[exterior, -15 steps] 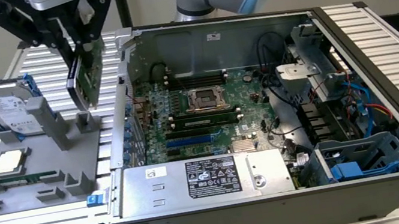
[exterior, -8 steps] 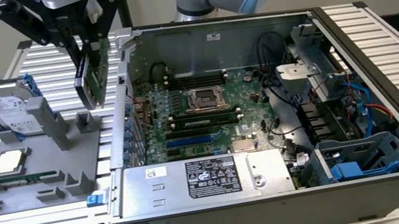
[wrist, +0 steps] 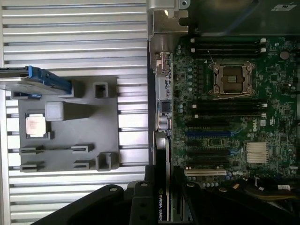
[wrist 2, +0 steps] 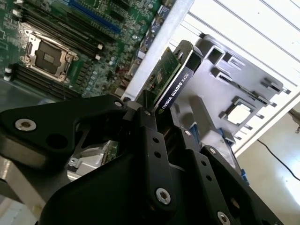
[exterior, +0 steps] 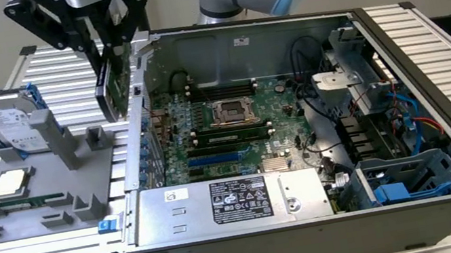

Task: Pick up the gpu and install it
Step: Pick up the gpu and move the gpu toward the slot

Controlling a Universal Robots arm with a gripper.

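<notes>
The gpu (exterior: pixel 112 85) is a thin card with a green board and a black face. It hangs on edge in the air, over the open computer case's side wall (exterior: pixel 137 138) on the exterior view's left. My gripper (exterior: pixel 111 46) is shut on its upper end. In the second wrist view the black fingers (wrist 2: pixel 146 123) clamp the gpu (wrist 2: pixel 176 79) on both flat sides, and its free end points down toward the case wall. In the first wrist view the gpu (wrist: pixel 161 157) sits edge-on just outside the motherboard (wrist: pixel 234 117), with the gripper (wrist: pixel 161 192) around it.
The motherboard (exterior: pixel 225 126) lies in the case with a blue slot (exterior: pixel 212 158) and an empty CPU socket (exterior: pixel 233 111). A grey holder (exterior: pixel 44 191) outside the case carries a hard drive (exterior: pixel 9 121), a CPU chip (exterior: pixel 10 183) and a RAM stick (exterior: pixel 23 201). The power supply (exterior: pixel 229 201) fills the case's near side.
</notes>
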